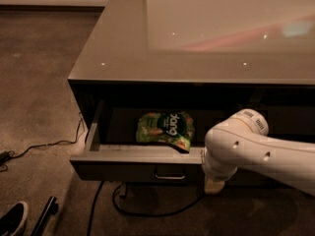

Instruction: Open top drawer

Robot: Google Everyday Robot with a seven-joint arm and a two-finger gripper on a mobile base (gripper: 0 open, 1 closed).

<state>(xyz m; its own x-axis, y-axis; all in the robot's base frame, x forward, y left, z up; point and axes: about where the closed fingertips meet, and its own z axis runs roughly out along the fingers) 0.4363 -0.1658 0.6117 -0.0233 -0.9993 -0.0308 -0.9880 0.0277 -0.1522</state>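
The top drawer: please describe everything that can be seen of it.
The top drawer is pulled out from under the glossy cabinet top. It looks like dark grey-brown wood or laminate, wide and shallow, with a flat front and a small loop pull at the centre. A green snack bag lies flat inside. The gripper hangs low before the front, right of the pull; contact is unclear.
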